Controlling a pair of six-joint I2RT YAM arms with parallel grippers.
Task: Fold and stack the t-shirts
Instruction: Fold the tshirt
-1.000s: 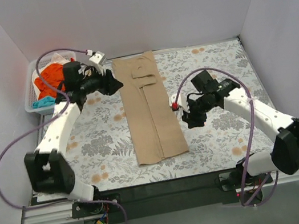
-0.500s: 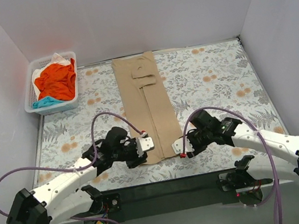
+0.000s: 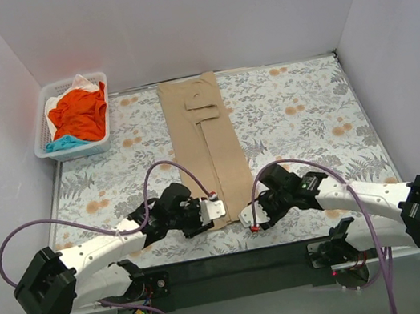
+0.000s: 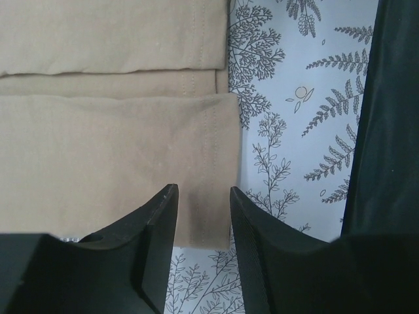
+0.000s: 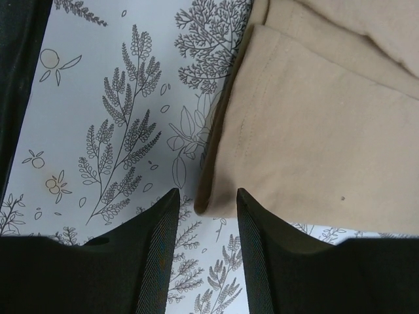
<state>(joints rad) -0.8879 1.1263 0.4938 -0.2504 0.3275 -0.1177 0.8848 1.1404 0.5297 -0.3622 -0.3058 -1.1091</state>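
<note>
Well beyond the left gripper (image 3: 207,209) and off to its left, a white plastic lattice basket (image 3: 79,151) holds a crumpled bright orange cloth t-shirt (image 3: 79,113) and a teal piece (image 3: 65,142). The left jaws stand open, with the near-left hem corner of the long, folded tan cloth trousers (image 4: 98,150) lying in their gap. The right gripper (image 5: 206,196) is also parted, the near-right hem corner just between its fingertips, over the floral-patterned table cover (image 5: 118,131).
</note>
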